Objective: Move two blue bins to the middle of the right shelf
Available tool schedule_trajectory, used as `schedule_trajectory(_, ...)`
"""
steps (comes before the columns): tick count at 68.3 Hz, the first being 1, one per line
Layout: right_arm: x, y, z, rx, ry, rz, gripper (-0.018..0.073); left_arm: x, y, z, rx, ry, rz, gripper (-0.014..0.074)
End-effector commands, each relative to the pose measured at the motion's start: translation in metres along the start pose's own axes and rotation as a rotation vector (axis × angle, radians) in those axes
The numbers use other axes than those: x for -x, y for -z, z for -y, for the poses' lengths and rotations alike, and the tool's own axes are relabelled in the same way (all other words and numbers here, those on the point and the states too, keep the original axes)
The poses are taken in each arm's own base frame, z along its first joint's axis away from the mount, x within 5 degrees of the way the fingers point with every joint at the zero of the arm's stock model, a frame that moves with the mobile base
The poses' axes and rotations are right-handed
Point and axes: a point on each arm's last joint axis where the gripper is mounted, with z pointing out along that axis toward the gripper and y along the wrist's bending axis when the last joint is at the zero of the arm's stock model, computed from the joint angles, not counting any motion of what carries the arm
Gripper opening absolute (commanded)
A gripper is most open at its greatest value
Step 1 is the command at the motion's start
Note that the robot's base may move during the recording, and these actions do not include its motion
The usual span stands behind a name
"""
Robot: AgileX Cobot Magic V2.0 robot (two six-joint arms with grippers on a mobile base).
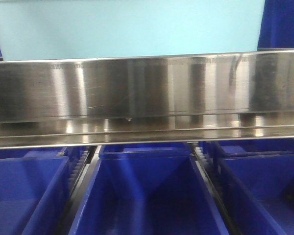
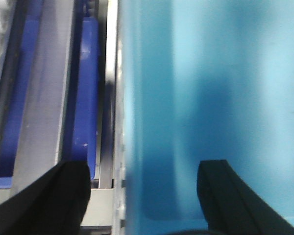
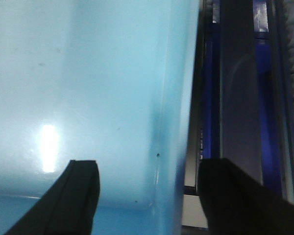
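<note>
Front view, light blue bin (image 1: 132, 24): sits on top of the steel shelf rail (image 1: 147, 88) and fills most of the upper frame.
Front view, below the rail: three dark blue bins side by side, the middle dark blue bin (image 1: 147, 196) open-topped, with a neighbour close on each side.
Front view, grippers: neither shows here.

Left wrist view, left gripper (image 2: 142, 166): jaws spread wide and released, with nothing clamped.
Left wrist view, between the jaws: the light blue bin's (image 2: 210, 73) rim edge runs up the frame in the gap, touching neither finger as far as can be seen.
Left wrist view, inner finger (image 2: 230, 200): lies over the bin's pale blue face.
Left wrist view, outer finger (image 2: 49, 200): lies outside the bin, over a grey steel strip (image 2: 44, 98) and a dark blue bin edge (image 2: 85, 88).

Right wrist view, right gripper (image 3: 148, 164): jaws wide apart, grasping nothing.
Right wrist view, between the jaws: the light blue bin's (image 3: 88, 73) side edge passes through the gap.
Right wrist view, one finger (image 3: 73, 200): over the bin's glossy face.
Right wrist view, other finger (image 3: 235, 196): outside the bin, over a steel strip (image 3: 240, 98) with dark blue beyond it.
</note>
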Motion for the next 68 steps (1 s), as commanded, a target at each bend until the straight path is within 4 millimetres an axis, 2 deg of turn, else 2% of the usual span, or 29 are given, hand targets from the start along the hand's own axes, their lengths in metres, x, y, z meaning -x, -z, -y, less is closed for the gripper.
schedule_trajectory(1,-0.002,0.001,0.002,-0.011,0.015,0.009,0.033,-0.001,0.001,-0.001,-0.006,0.001,0.0,0.0371)
schedule_trajectory(16,-0.008,-0.009,0.004,-0.024,0.003,-0.031,0.033,-0.006,-0.012,0.0,0.006,-0.007,-0.042,0.0371)
schedule_trajectory(40,-0.01,-0.011,0.003,-0.02,-0.013,-0.041,0.0328,-0.012,-0.017,0.003,-0.016,0.002,-0.083,0.0371)
schedule_trajectory(68,-0.01,-0.011,0.004,-0.03,-0.009,-0.038,0.0328,-0.01,-0.018,0.0,0.023,-0.018,-0.06,0.0371)
